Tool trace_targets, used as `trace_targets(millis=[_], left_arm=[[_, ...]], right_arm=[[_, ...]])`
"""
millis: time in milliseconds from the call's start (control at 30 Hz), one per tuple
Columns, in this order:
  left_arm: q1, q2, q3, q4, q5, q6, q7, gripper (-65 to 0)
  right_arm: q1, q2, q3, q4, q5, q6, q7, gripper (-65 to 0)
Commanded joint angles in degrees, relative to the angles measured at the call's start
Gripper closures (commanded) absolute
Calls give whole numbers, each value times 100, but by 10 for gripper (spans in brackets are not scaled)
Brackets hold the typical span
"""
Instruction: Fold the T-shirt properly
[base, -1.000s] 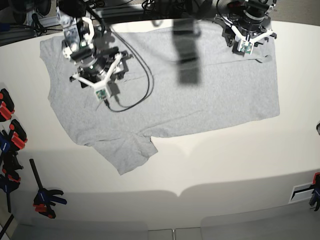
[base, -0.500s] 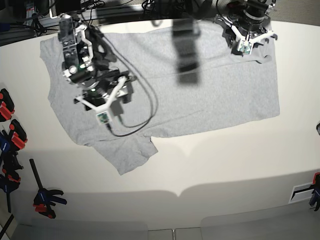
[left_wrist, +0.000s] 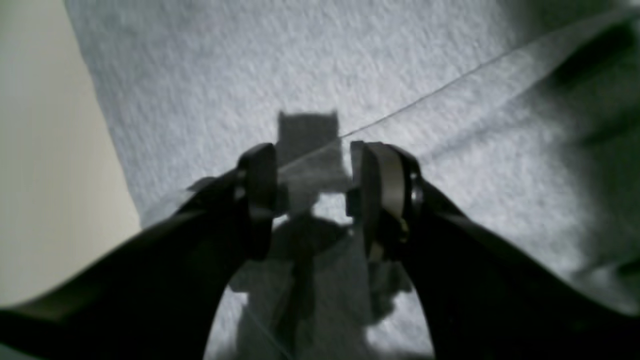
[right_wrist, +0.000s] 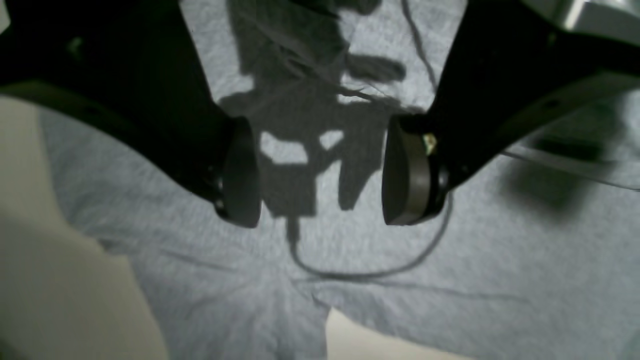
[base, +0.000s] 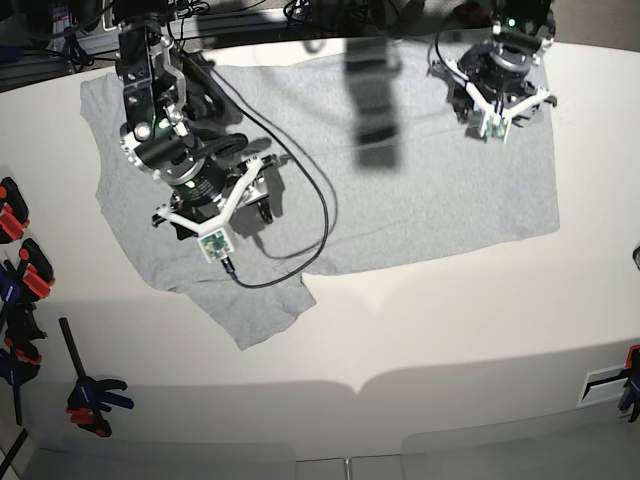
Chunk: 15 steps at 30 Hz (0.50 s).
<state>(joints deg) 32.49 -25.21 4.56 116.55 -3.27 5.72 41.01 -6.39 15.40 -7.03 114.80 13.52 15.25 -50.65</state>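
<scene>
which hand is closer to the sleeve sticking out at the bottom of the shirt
Right. The right hand hovers open high above the shirt's body, beside that sleeve. The left hand is far across the T-shirt, near its opposite edge.

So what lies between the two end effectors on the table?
Only T-shirt: flat grey cloth crossed by a dark shadow, between the right end effector and the left end effector, in the base view.

T-shirt (base: 420, 190): matt heathered knit cloth | table (base: 450, 330): smooth matt cream | tool pads (right_wrist: 240, 172): matt black
</scene>
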Motion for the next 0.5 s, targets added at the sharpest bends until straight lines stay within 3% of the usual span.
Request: trace_targets(millis=[0, 267, 467], left_arm=[[-55, -37, -11, -13, 17, 4, -9, -254], [-601, -37, -11, -1012, 20, 7, -245, -254], [-874, -39, -11, -933, 22, 7, -240, -254]], right_arm=[[63, 35, 22, 186, 22, 17, 131, -373], [50, 33, 26, 284, 20, 17, 127, -373], [50, 33, 26, 284, 20, 17, 125, -373]])
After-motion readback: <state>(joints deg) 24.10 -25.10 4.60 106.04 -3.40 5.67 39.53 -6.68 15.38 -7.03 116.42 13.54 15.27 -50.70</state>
